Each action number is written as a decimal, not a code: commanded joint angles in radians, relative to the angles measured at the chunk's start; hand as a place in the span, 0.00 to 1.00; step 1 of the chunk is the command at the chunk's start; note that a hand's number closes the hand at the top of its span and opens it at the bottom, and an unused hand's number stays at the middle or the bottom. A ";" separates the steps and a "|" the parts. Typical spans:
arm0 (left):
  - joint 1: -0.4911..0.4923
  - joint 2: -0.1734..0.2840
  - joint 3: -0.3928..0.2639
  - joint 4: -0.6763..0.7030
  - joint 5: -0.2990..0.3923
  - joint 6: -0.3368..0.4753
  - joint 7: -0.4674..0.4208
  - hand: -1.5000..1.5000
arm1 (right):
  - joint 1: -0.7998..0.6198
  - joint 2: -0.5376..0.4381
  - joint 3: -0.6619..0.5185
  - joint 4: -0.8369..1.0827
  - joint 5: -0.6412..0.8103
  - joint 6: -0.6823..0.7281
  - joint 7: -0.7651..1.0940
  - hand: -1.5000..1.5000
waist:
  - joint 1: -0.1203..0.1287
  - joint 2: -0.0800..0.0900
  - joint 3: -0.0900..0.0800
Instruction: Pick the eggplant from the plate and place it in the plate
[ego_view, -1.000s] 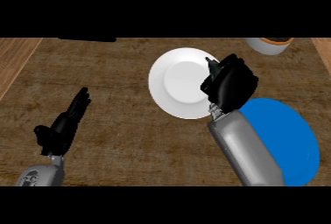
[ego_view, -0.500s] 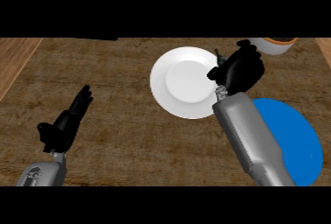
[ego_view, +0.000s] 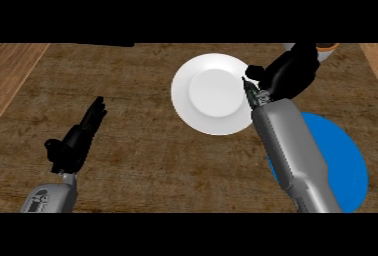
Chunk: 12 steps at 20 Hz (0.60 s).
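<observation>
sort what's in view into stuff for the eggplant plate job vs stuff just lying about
For the job: white plate, bare on top; blue plate, partly behind the forearm; right hand, beside the white plate. No eggplant shows.

Lying about: left hand, resting open at lower left; a cup-like object at the top edge.

A dark brown, wood-grained counter (ego_view: 155, 165) fills most of the view. Along its left edge runs a lighter wooden strip (ego_view: 18, 70), slanting toward the far left corner. A dark flat object (ego_view: 100, 44) lies at the far edge, cut off. Near the far right corner sits a partly hidden round white-and-orange object (ego_view: 327, 46).
</observation>
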 joint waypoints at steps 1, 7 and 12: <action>0.031 0.003 0.008 0.017 -0.014 0.017 -0.025 0.50 | 0.005 0.007 -0.035 -0.057 0.042 -0.253 0.228 0.00 | -0.019 -0.008 0.000; 0.016 -0.001 0.022 0.033 0.007 0.007 -0.016 0.50 | 0.153 0.007 0.010 -0.167 -0.018 -0.459 0.180 0.00 | -0.039 -0.016 0.000; 0.037 -0.005 0.023 0.020 0.007 0.015 -0.002 0.50 | 0.374 0.008 0.144 -0.265 -0.040 -0.569 0.165 0.00 | -0.062 -0.027 0.000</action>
